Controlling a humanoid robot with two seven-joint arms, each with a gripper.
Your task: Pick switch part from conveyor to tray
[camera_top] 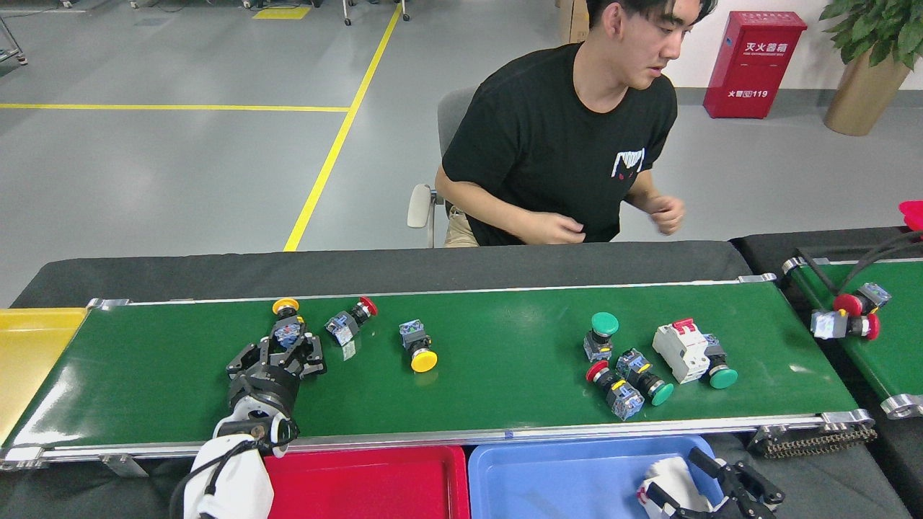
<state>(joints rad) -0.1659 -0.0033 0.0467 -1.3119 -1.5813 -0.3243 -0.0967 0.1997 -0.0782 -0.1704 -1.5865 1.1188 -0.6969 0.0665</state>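
Left gripper [277,355] closing on the yellow switch [286,324]; right gripper [710,490] is open around a white part [674,479] in the blue tray [570,476].

The yellow switch lies on the conveyor [505,360], its body between the left jaws and its cap just past them. The jaws look closed around it, but I cannot tell if they pinch it yet. It could roll or slip out if they catch only its edge. The red switch [351,321] is just to the right of the jaws and could get bumped. The right jaws look open around the white part, which lies inside the tray (its edge is close). I count eight parts on this belt: two yellow switches, two red, three green, one white breaker [681,347]. There are three trays: red [375,479], blue, yellow [32,353].
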